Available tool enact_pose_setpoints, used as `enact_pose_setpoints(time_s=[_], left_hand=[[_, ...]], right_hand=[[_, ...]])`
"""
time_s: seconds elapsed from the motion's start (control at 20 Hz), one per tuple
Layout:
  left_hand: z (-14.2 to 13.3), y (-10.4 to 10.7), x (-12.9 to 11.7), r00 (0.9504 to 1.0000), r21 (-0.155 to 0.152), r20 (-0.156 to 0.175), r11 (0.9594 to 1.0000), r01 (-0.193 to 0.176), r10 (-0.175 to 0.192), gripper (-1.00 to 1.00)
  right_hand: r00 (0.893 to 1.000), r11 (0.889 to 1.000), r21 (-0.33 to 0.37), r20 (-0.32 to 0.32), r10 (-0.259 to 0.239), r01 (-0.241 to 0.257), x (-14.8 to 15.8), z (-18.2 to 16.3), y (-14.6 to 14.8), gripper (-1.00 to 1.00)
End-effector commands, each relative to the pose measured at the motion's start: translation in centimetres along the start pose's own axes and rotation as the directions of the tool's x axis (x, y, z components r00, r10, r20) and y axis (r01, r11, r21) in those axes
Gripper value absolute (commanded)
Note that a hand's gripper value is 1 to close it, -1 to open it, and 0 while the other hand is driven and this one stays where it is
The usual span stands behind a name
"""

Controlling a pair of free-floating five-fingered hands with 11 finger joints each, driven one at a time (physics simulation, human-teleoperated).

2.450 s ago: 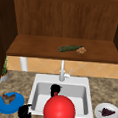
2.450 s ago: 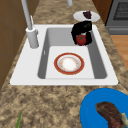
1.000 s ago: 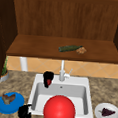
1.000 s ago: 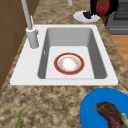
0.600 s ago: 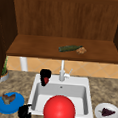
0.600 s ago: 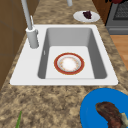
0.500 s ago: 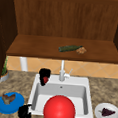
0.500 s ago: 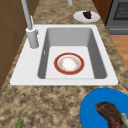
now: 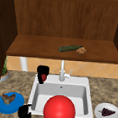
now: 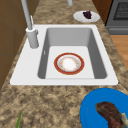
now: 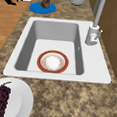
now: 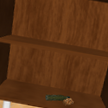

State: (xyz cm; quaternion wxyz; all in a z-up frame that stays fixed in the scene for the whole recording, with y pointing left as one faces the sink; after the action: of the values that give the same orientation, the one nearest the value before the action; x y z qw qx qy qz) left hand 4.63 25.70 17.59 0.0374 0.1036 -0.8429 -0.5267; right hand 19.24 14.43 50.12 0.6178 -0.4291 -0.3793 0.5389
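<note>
Two hands hang at the left of the sink (image 9: 34, 93). The right hand (image 9: 42, 73) floats above the sink's back left corner, just left of the faucet (image 9: 62, 72) and below the shelf (image 9: 33, 49). Its fingers are clenched round a small red thing (image 9: 44, 77), which sits in its grip clear of the worktop (image 9: 18, 85); what it is cannot be made out. The top of this hand also pokes into the bottom edge of the upper view.

The left hand (image 9: 24, 112) hovers off the worktop's front edge, by the sink's front left corner and just beside the blue plate (image 9: 15, 106). Its fingers look released and spread in the right side view, grasping nothing. A brown piece of food (image 9: 8, 98) lies on the blue plate.

On the sink floor rests a red-rimmed bowl (image 10: 69, 63). Right of the sink, near the front edge, a white plate (image 9: 101, 117) carries dark grapes (image 9: 107, 112). A green cucumber (image 9: 70, 48) and a brown lump (image 9: 81, 50) lie touching on the shelf.
</note>
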Motion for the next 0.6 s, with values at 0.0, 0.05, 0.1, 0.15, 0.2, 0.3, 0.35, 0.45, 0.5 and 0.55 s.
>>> enact_pose_setpoints(time_s=[0.0,0.05,0.1,0.15,0.2,0.3,0.35,0.45,0.5,0.55], left_hand=[[0.0,0.0,0.0,1.0,0.0,0.0,1.0,0.0,0.0,0.0],[0.0,0.0,0.0,1.0,0.0,0.0,1.0,0.0,0.0,0.0],[0.0,0.0,0.0,1.0,0.0,0.0,1.0,0.0,0.0,0.0],[0.0,0.0,0.0,1.0,0.0,0.0,1.0,0.0,0.0,0.0],[0.0,0.0,0.0,1.0,0.0,0.0,1.0,0.0,0.0,0.0],[0.0,0.0,0.0,1.0,0.0,0.0,1.0,0.0,0.0,0.0],[0.0,0.0,0.0,1.0,0.0,0.0,1.0,0.0,0.0,0.0],[0.0,0.0,0.0,1.0,0.0,0.0,1.0,0.0,0.0,0.0],[0.0,0.0,0.0,1.0,0.0,0.0,1.0,0.0,0.0,0.0],[0.0,0.0,0.0,1.0,0.0,0.0,1.0,0.0,0.0,0.0]], right_hand=[[0.997,0.998,-0.011,0.042,0.058,-0.058,-0.2,2.7,-1.8,1.0],[0.997,0.998,-0.011,0.042,0.059,-0.059,-0.3,3.4,-2.3,1.0],[0.997,0.998,-0.011,0.042,0.061,-0.061,-0.4,4.2,-2.8,1.0],[0.997,0.998,-0.006,0.041,0.06,-0.059,-0.4,4.9,-3.2,1.0],[0.997,0.998,-0.006,0.04,0.06,-0.059,-0.5,5.6,-3.6,1.0],[0.997,0.998,-0.007,0.039,0.064,-0.063,-0.6,7.1,-4.5,1.0],[0.997,0.998,-0.007,0.041,0.067,-0.067,-0.7,7.7,-5.0,1.0],[0.996,0.997,-0.026,0.042,0.08,-0.079,-0.8,9.1,-6.0,1.0],[0.996,0.997,-0.025,0.043,0.078,-0.077,-0.8,9.7,-6.6,1.0],[0.997,0.997,-0.018,0.042,0.072,-0.071,-1.0,10.2,-7.3,1.0]])
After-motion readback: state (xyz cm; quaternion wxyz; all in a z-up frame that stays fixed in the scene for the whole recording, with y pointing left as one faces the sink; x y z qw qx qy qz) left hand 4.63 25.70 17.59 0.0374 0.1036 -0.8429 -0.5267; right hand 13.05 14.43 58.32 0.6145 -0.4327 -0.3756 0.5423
